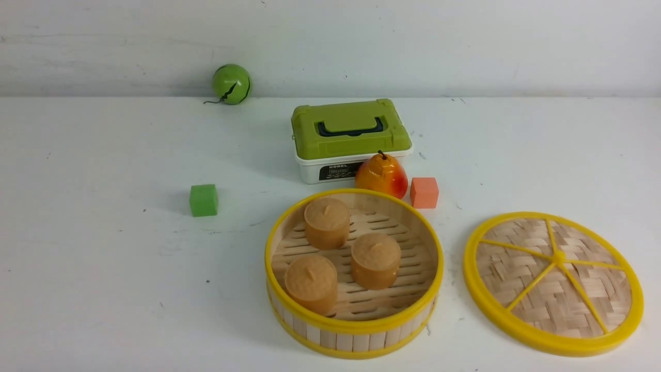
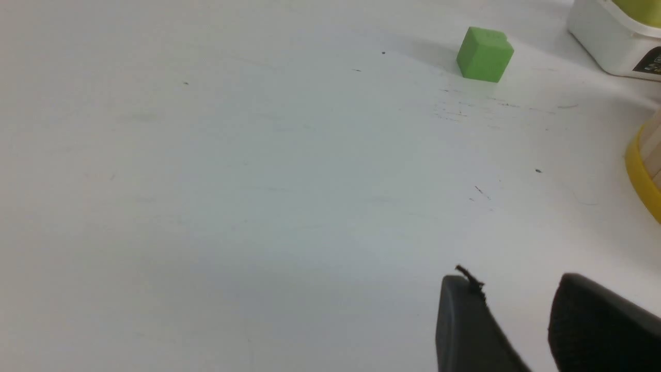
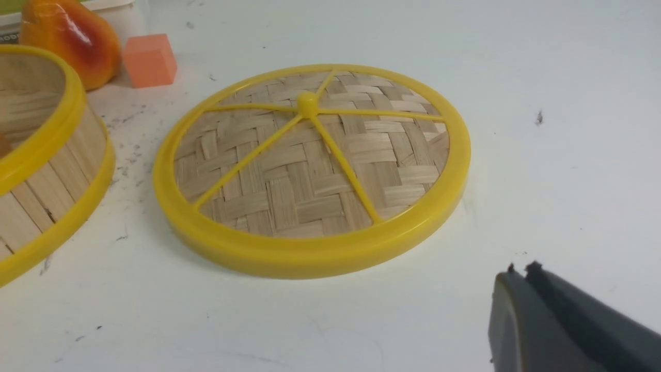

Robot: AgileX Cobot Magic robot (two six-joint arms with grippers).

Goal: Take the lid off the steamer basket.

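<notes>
The lid [image 1: 553, 281], a woven bamboo disc with a yellow rim and spokes, lies flat on the table to the right of the steamer basket [image 1: 353, 330]. The basket stands uncovered with three brown cakes [image 1: 327, 222] inside. The lid also shows in the right wrist view [image 3: 310, 165], with the basket's wall [image 3: 46, 170] beside it. My right gripper [image 3: 521, 271] is shut and empty. My left gripper [image 2: 511, 287] is open and empty over bare table, left of the basket's rim [image 2: 643, 175]. Neither gripper shows in the front view.
A green-and-white box [image 1: 351, 139] stands behind the basket, with a pear [image 1: 381, 175] and an orange cube [image 1: 424, 192] in front of it. A green cube [image 1: 203, 200] sits to the left. A green ball [image 1: 231, 83] rests at the back wall.
</notes>
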